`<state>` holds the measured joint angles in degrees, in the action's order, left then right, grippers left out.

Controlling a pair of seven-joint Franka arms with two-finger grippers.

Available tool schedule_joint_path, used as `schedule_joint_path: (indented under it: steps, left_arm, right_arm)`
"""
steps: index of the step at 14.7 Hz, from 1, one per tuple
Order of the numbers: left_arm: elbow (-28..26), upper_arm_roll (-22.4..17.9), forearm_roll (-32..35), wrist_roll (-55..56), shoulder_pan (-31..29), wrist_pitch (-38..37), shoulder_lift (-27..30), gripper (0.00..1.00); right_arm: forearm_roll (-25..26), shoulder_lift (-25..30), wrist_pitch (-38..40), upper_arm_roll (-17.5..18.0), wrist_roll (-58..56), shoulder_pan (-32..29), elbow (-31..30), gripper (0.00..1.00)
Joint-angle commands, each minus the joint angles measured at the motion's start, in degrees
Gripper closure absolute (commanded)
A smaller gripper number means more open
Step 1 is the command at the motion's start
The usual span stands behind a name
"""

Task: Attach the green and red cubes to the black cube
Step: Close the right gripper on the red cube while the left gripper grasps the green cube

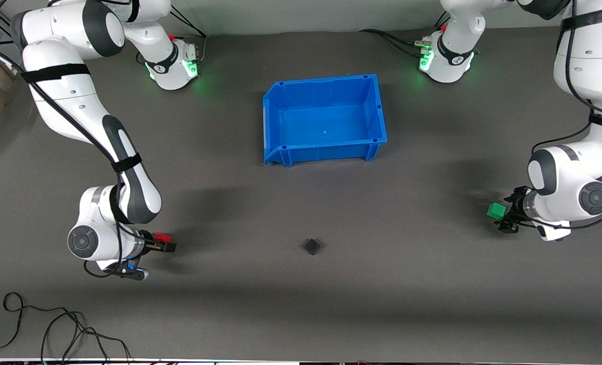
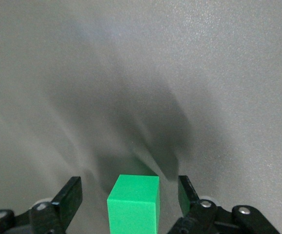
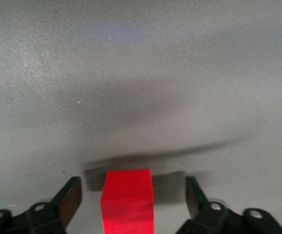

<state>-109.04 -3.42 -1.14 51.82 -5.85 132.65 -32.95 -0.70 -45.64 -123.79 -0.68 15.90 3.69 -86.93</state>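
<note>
Dark grey matting is carrying the black cube (image 1: 312,246) midway between my grippers, so I am keeping the left gripper (image 1: 503,214) wide around the green cube (image 1: 496,210) and the right gripper (image 1: 165,243) wide around the red cube (image 1: 163,237), centring before squeezing.

A dark grey matte table surface (image 1: 432,284) fills the scene under soft overhead light; loose black cables (image 1: 52,329) trail along its near edge.
</note>
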Motion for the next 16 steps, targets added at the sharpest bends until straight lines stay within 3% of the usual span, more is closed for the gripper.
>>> schedule_joint_path:
  steps: [1,2,5,9,12,14,16]
  left_arm:
    - [0.3,-0.3,0.6,-2.8,-0.3,0.7,0.1,0.24]
    - [0.3,-0.3,0.4,-2.8,-0.2,0.8,0.0,0.29]
    - [0.2,-0.2,-0.1,-2.1,0.0,0.2,0.0,0.3]
    - [0.3,-0.2,-0.4,-1.8,0.1,-0.1,0.2,0.3]
    - [0.3,-0.2,-0.4,-1.8,0.6,-0.5,0.2,0.31]
    - [0.4,-0.2,-0.4,-1.8,0.6,-0.4,0.2,0.46]
    - [0.4,-0.2,-0.4,-1.7,0.6,-0.5,0.2,0.65]
  right_arm:
    - [0.0,-0.3,-0.7,-0.2,1.1,0.3,0.4,0.69]
    - [0.1,-0.3,-0.7,-0.2,1.1,0.4,0.4,0.82]
    - [0.0,-0.3,-0.7,-0.2,1.1,0.4,0.3,0.99]
    - [-2.2,0.7,0.7,0.0,1.7,-0.3,0.4,1.0]
    - [-13.2,3.9,5.8,-0.1,11.3,0.4,0.4,1.0]
    - [-15.9,4.6,6.4,0.3,24.2,1.0,0.5,1.0]
    - [-19.9,4.5,6.0,0.5,29.3,2.5,0.5,1.0]
